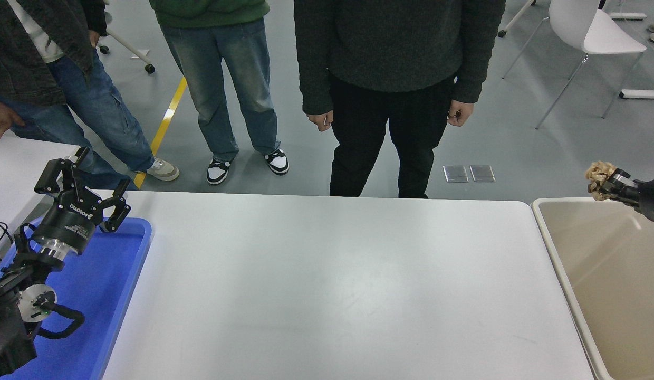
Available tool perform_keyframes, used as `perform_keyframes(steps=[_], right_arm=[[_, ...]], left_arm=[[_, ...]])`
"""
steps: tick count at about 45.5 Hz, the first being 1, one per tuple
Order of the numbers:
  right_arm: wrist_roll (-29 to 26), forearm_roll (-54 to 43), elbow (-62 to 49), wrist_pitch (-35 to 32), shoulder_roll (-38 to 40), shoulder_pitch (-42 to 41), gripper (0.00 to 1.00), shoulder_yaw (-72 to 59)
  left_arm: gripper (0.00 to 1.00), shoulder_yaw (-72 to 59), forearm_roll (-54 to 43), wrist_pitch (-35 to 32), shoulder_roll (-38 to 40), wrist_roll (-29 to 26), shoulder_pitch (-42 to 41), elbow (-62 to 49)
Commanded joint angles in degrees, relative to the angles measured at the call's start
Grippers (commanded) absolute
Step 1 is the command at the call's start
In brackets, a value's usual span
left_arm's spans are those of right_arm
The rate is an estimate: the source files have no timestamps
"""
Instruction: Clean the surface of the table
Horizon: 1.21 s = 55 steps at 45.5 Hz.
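Note:
The white table surface (332, 285) fills the middle of the view with nothing lying on it. At the right edge my right gripper (607, 186) is shut on a crumpled tan paper wad (597, 174), held in the air above the far rim of the beige bin (556, 248). Most of the right arm is cut off by the picture's edge. My left gripper (82, 179) stays parked at the lower left over the blue tray (121, 274), its fingers spread open and holding nothing.
Three people stand along the table's far side, hands hanging at their sides. A second white table is at the far left. A white chair (590, 31) stands at the back right on the grey floor.

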<state>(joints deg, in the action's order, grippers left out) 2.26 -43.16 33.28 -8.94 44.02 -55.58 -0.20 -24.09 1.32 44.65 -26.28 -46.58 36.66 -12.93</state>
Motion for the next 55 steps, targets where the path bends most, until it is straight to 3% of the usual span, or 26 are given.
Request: perform_keyframes(steps=[1, 19, 48, 49, 50, 55], right_arm=[[-0.07, 2.82, -9.10, 3.75, -5.43, 4.25, 0.00, -0.16], [-0.94, 5.19, -20.80, 7.88, -12.91, 6.80, 0.00, -0.16], [-2.35, 11.69, -23.96, 9.02, -15.55, 8.56, 0.00, -0.24], [-2.35, 11.96, -23.96, 9.02, -15.55, 8.56, 0.06, -0.24], [-2.35, 12.13, -23.88, 9.02, -15.55, 8.47, 0.18, -0.24], [-2.35, 14.24, -23.79, 9.02, -15.55, 8.38, 0.88, 0.46]], left_arm=[[1.00, -0.08, 0.00, 0.00, 0.00, 0.00, -0.01, 0.01], [1.00, 0.01, 0.00, 0.00, 0.00, 0.00, -0.01, 0.01], [1.00, 0.01, 0.00, 0.00, 0.00, 0.00, -0.01, 0.01], [1.00, 0.01, 0.00, 0.00, 0.00, 0.00, -0.01, 0.01], [1.00, 0.01, 0.00, 0.00, 0.09, 0.00, -0.01, 0.01], [1.00, 0.01, 0.00, 0.00, 0.00, 0.00, -0.01, 0.01]])
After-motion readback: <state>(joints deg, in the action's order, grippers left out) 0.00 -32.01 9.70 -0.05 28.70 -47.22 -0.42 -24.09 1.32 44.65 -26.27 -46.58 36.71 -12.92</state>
